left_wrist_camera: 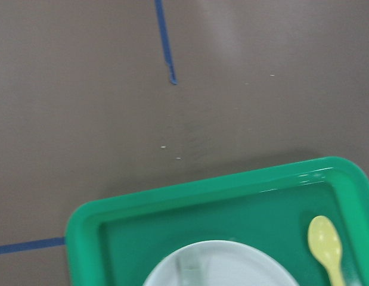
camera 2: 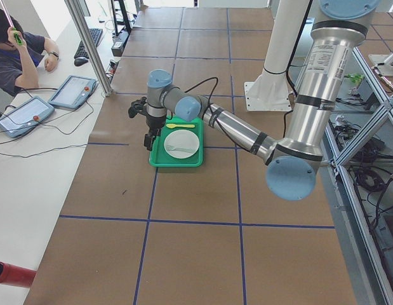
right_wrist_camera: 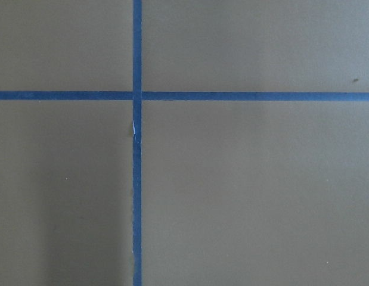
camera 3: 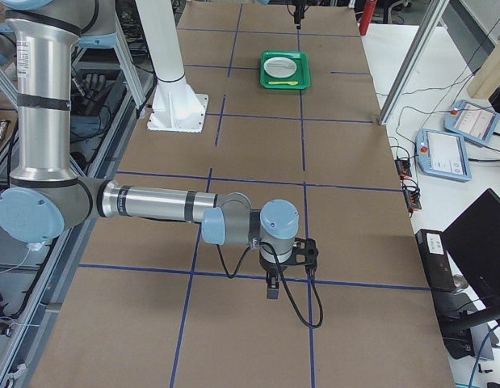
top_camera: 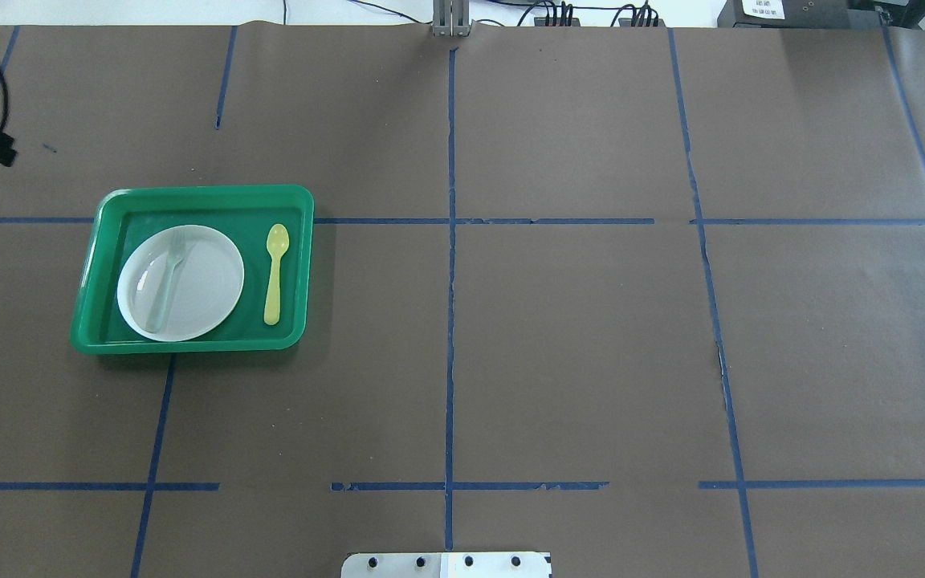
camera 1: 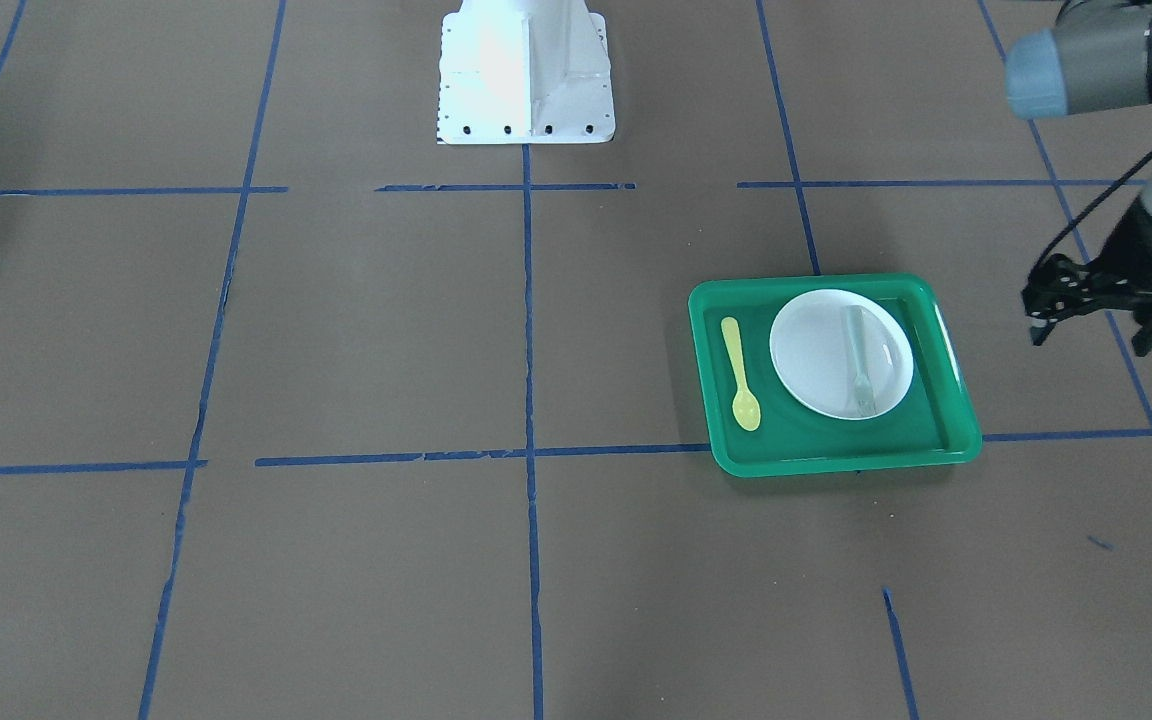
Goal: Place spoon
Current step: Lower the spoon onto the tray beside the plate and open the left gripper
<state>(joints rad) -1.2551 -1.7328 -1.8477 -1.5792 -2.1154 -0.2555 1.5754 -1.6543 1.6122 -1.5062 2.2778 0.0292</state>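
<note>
I see spoon lying flat in green tray, just beside plate, in desk's left half. L gripper fingers spread, empty, beside tray. R gripper: empty, can't tell if open or closed.

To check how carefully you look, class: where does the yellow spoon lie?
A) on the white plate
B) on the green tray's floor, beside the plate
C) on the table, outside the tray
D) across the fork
B: the spoon lies on the floor of the green tray, clear of the white plate; only the fork rests on the plate.
</note>
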